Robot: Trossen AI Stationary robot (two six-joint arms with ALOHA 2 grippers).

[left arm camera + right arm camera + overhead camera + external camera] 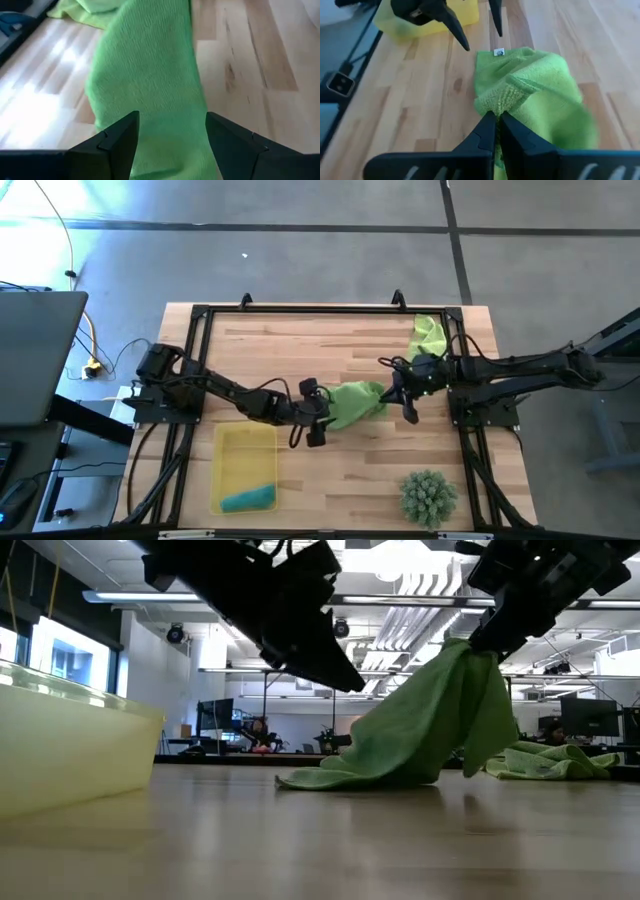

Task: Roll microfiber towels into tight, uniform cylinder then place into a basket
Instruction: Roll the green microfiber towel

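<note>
High view, layout: a wooden bench (330, 480) carries the yellow basket (243, 442) near the left arm's side, a spiky green plant (428, 496) at the front right corner, and the two arms meeting over the middle.
Teal towel (248, 498): lies inside the basket, at its front end.
Lime towel in play (356, 402): spread between the two pincers in the middle of the bench; one end rests flat on the wood by the left pincer, the other end is lifted off the bench at the right pincer.
Second lime towel (428, 332): lies crumpled at the far right of the bench, behind the right arm, apart from both pincers.
Right pincer (496, 122): jaws pressed together on a bunched edge of the lime towel in play; the low view shows the cloth hanging from it like a tent down to the bench.
Left pincer (172, 131): jaws stand wide, gripping nothing; it is raised above the bench, and its wrist view shows the lime towel in play running between the two fingers (120, 137).
Towel to left pincer: the flat end with a small white label (499, 52) lies just beside the left fingertips, with no contact that I can make out.
Basket to towel: well apart; the towel in play lies outside it, on the bench.
</note>
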